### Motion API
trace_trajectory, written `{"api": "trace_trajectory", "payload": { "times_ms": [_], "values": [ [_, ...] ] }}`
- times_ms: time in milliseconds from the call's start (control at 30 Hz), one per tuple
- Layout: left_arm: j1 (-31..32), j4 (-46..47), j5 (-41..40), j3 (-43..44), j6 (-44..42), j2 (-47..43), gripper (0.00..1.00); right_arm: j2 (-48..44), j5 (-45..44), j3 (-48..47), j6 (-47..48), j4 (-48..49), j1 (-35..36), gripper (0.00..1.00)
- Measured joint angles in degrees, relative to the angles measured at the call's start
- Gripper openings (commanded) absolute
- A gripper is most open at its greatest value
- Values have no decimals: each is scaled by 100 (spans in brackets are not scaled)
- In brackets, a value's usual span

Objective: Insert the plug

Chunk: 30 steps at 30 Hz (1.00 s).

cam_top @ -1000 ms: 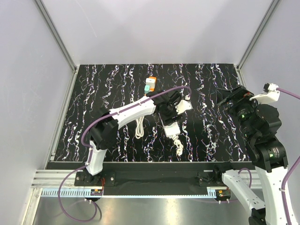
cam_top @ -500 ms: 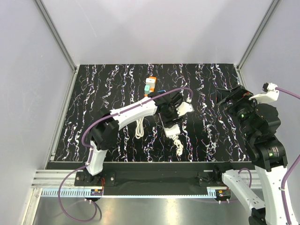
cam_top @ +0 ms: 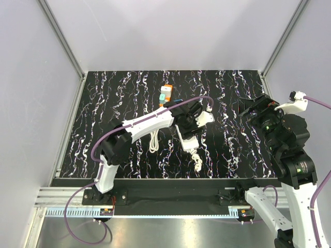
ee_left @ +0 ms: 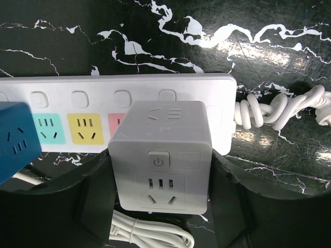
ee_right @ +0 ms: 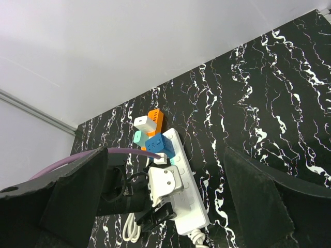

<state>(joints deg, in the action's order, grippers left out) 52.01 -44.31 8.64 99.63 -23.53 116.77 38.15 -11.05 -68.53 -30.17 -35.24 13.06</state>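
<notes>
Blue plastic: the plug sits on the white power strip, at the end opposite the strip's coiled cable. Full seating cannot be confirmed. Along the strip's long axis, the plug lies just beyond the left claw, which is clamped on a white cube adapter. The left arm is nearer. The right claw hangs spread and empty, well off the strip. No brand is legible; the only clear marking is a power symbol on the adapter's button.
</notes>
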Motion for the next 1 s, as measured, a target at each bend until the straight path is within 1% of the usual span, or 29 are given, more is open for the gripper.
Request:
{"api": "trace_trajectory", "payload": {
  "times_ms": [600, 1000],
  "values": [
    [-22, 83, -79, -52, -22, -4, 0, 0, 17, 0, 33, 0, 0, 100],
    [-33, -195, -197, -7, -66, -35, 0, 2, 17, 0, 42, 2, 0, 100]
  ]
}}
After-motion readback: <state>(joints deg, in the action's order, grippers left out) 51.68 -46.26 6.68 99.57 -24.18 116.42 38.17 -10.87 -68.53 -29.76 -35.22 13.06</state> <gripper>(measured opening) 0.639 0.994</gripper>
